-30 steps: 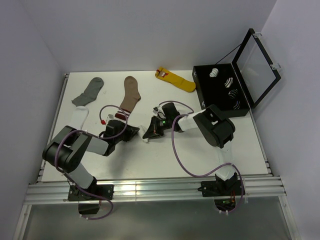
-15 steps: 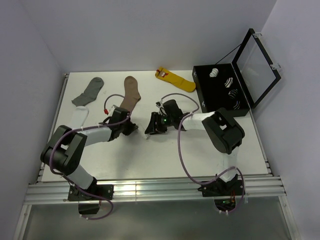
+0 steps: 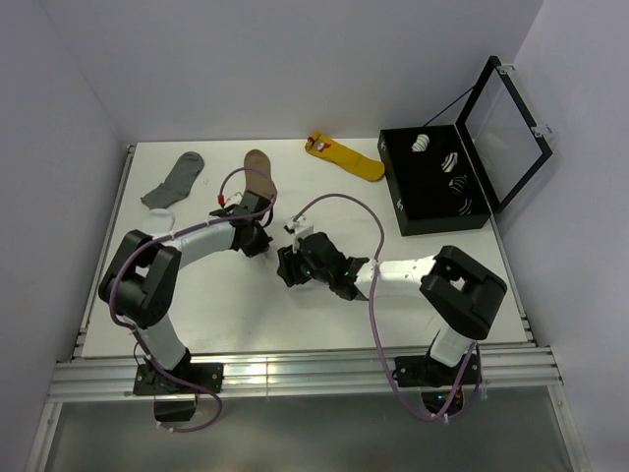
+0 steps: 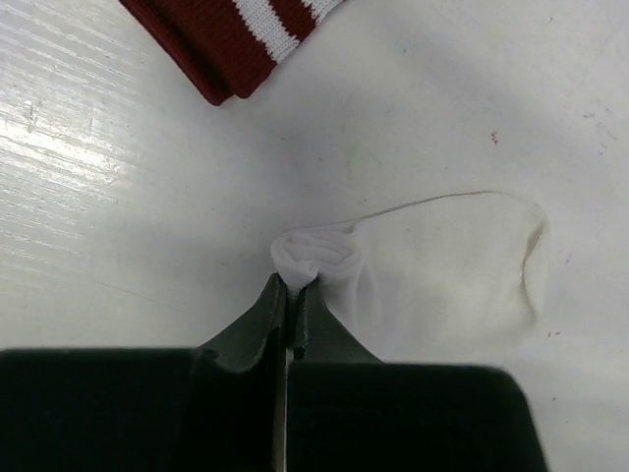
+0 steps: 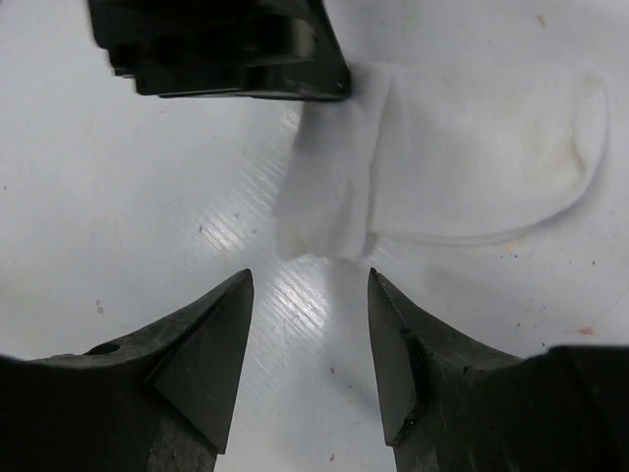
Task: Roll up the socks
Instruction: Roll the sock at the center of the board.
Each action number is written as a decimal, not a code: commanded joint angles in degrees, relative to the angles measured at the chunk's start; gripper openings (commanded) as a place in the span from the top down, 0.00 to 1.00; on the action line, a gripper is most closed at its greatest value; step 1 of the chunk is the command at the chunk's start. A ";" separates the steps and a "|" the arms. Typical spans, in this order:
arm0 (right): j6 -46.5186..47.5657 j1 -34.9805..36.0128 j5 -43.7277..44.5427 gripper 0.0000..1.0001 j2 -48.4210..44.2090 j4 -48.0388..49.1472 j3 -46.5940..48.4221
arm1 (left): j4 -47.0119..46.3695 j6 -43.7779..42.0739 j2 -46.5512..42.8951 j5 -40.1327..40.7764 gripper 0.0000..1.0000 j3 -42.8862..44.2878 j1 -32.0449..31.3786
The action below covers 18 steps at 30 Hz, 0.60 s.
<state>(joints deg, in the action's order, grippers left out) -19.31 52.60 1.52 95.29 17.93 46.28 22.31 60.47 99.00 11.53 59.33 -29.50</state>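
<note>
A plain white sock lies flat on the table, its toe pointing away from both grippers. My left gripper is shut on the bunched, partly rolled edge of that sock. In the right wrist view the same sock lies just beyond my right gripper, which is open and empty a short way from the sock's folded edge. The left gripper shows at the top of that view. From above, the left gripper and right gripper face each other mid-table. The end of another white sock peeks out beside the left arm.
The brown sock with its maroon-and-white cuff lies just beyond the left gripper. A grey sock and a yellow sock lie at the back. A black box with its lid up holds rolled socks at the right.
The left gripper has turned and closed on the white sock's edge. The right gripper has opened and risen a little.
</note>
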 commanded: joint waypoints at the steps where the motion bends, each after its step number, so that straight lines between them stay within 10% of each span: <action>1: 6.12 2.42 10.08 0.42 -2.82 9.39 -1.63 | 8.37 -3.60 2.25 2.01 1.00 1.57 -0.91; 18: 14.56 8.92 17.02 0.42 7.89 12.57 5.13 | 8.63 -4.57 4.09 -0.37 1.00 3.07 -1.53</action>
<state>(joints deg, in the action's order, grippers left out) -7.05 60.86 15.31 102.00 27.64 48.36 26.33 57.65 101.03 11.94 62.70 -30.22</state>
